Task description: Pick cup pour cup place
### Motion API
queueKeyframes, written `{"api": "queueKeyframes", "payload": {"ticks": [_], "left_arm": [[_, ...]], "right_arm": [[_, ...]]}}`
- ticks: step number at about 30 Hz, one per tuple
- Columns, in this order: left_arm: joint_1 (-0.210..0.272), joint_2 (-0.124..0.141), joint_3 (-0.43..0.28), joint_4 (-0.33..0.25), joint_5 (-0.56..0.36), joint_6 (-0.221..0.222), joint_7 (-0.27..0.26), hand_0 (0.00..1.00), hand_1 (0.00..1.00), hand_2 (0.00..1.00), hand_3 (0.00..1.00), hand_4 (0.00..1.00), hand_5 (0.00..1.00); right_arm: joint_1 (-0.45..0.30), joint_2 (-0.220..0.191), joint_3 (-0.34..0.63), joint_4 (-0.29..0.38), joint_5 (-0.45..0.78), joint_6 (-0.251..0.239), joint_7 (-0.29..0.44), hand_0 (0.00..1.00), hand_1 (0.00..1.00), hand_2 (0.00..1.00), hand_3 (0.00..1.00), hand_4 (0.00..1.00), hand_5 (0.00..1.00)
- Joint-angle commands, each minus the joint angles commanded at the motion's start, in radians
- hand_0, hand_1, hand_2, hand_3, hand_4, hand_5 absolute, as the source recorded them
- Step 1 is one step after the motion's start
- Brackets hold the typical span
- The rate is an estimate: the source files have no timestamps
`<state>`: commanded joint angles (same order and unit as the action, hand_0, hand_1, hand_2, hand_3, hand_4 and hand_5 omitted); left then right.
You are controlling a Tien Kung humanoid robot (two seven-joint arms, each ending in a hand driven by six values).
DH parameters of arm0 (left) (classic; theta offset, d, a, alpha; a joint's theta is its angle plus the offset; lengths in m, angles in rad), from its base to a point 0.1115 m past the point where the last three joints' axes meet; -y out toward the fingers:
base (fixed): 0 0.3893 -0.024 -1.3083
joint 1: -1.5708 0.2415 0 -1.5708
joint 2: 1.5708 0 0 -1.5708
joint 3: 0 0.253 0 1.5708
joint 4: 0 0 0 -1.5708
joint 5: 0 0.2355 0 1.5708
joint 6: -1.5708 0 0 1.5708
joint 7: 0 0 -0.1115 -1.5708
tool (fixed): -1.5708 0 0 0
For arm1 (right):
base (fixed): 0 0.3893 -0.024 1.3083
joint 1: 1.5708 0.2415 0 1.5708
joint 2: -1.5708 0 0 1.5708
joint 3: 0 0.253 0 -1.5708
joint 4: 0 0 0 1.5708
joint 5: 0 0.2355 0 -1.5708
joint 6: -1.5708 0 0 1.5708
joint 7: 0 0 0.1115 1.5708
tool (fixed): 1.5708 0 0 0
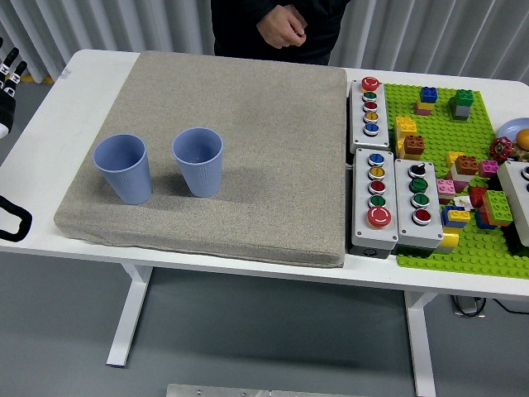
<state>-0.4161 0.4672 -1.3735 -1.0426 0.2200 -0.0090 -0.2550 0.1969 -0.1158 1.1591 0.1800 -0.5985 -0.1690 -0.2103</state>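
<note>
While the left hand [7,66] shows only at the picture's left edge, fingers too cropped to tell their state, both blue cups stand upright on the grey mat [248,107], the left cup [123,168] well apart from that hand, the right cup [198,160] just beside it.

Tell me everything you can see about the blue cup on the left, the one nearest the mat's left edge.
The left blue cup is a pale blue tumbler, plastic by its look, with fine vertical ribs and a smooth rim, tapering toward the base. It stands upright, mouth open upward, on the grey mat near its front left corner. The inside is hard to see. A matching right blue cup stands close beside it, apart. Nothing touches it but the mat.
</note>
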Motion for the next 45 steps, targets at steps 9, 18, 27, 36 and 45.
{"api": "queueKeyframes", "payload": {"ticks": [9, 18, 27, 36, 45], "left_arm": [[0.007, -0.005, -0.004, 0.009, -0.169, 0.016, -0.008, 0.922, 0.924, 0.998, 0.998, 0.824, 0.958], [0.025, -0.012, -0.011, -0.015, -0.129, 0.034, -0.010, 0.922, 0.922, 0.998, 0.998, 0.825, 0.969], [0.045, -0.025, -0.008, -0.031, -0.105, 0.035, -0.008, 0.921, 0.906, 0.998, 0.998, 0.826, 0.990], [0.039, -0.034, -0.009, -0.029, -0.101, 0.037, -0.009, 0.917, 0.903, 0.998, 0.998, 0.823, 0.994], [0.045, -0.046, -0.024, -0.043, -0.092, 0.047, -0.013, 0.915, 0.894, 0.998, 0.998, 0.814, 0.998]], "right_arm": [[0.003, 0.000, 0.003, 0.000, -0.006, 0.001, -0.001, 0.720, 0.682, 0.717, 0.681, 0.307, 0.279], [-0.007, 0.001, 0.008, 0.000, -0.014, 0.001, -0.003, 0.720, 0.682, 0.716, 0.681, 0.308, 0.279], [-0.014, 0.001, 0.019, 0.000, -0.025, 0.003, -0.004, 0.718, 0.683, 0.717, 0.682, 0.307, 0.278], [-0.008, 0.001, 0.016, 0.000, -0.016, 0.003, -0.003, 0.718, 0.683, 0.717, 0.682, 0.307, 0.280], [-0.002, -0.001, 0.026, 0.000, -0.022, 0.004, -0.002, 0.719, 0.683, 0.717, 0.682, 0.308, 0.280]]}}
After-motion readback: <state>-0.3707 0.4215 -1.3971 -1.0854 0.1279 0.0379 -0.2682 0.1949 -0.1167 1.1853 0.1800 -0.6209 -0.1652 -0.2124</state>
